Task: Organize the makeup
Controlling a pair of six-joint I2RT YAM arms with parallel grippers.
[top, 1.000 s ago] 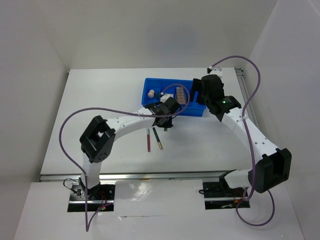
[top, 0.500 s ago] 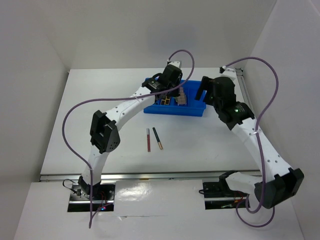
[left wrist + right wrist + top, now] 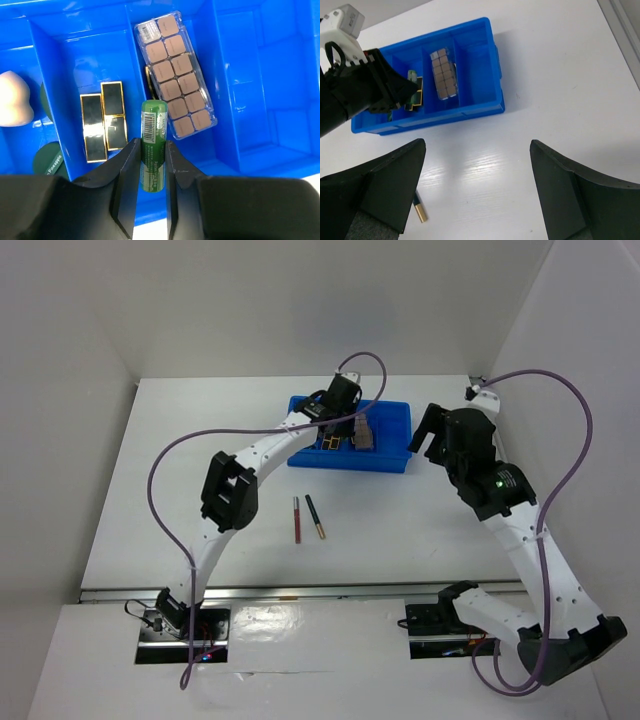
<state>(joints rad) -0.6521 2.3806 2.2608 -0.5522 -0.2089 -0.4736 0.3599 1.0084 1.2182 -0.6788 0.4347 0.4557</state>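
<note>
Now left gripper [image 3: 151,150] clamps green tube [image 3: 154,132] above blue bin [image 3: 252,165] at far edge, over compartment with black-gold palettes [image 3: 103,120]. Next move probably: lower, release. Right gripper [image 3: 477,145] wide apart, empty, toward right edge.

Robot lab: plain white table [image 3: 180,480] walled by panels [image 3: 60,420].
</note>
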